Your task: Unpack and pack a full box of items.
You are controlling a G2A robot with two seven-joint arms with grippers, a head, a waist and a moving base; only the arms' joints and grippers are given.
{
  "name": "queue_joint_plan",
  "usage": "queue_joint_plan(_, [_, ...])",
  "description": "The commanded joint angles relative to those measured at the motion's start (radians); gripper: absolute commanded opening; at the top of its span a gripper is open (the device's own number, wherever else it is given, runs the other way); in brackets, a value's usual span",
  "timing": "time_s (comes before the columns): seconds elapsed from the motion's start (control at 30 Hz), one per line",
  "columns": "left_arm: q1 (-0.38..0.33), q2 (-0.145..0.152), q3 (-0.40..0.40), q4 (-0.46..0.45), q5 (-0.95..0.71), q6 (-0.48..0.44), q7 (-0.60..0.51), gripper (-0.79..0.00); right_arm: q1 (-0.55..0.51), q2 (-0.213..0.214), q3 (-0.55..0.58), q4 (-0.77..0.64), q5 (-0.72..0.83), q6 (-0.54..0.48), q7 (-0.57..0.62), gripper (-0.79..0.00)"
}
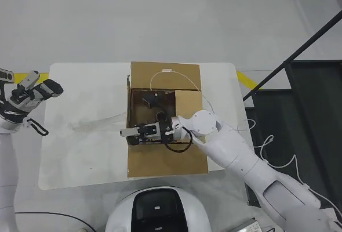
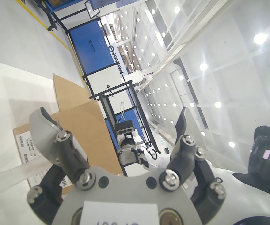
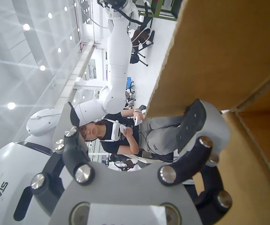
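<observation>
An open cardboard box [image 1: 168, 162] stands at the middle of the white table [image 1: 84, 151], its far and near flaps folded out. My right wrist camera hangs above it near its far wall. My right gripper [image 1: 135, 133] is open at the box's left wall. In the right wrist view this gripper [image 3: 132, 108] straddles the cardboard edge [image 3: 219, 36], one finger [image 3: 193, 120] inside against the wall, the other outside. My left gripper [image 1: 42, 90] is held open above the table's far left corner, nothing between its fingers. In its own view the left gripper [image 2: 111, 113] faces the box [image 2: 83, 122].
A thin white cable [image 1: 174, 72] loops over the box's far flap. A pale translucent strip [image 1: 95, 123] lies on the table left of the box. A black metal frame [image 1: 310, 104] stands off the table's right side.
</observation>
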Motion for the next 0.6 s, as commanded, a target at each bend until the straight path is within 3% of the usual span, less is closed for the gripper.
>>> queue_joint_plan(0.0, [0.008, 0.004, -0.011, -0.014, -0.011, 0.011, -0.009, 0.0, 0.029, -0.024, -0.044, 0.043, 0.006, -0.013, -0.016, 0.0])
queue_joint_plan(0.3, [0.008, 0.012, 0.008, -0.001, -0.034, 0.036, -0.024, 0.0, 0.132, -0.128, -0.196, 0.227, -0.046, -0.051, -0.075, 0.0])
queue_joint_plan(0.57, [-0.04, 0.005, 0.11, 0.04, -0.05, 0.023, -0.066, 0.0, 0.134, -0.147, -0.203, 0.273, -0.119, -0.068, -0.079, 0.0])
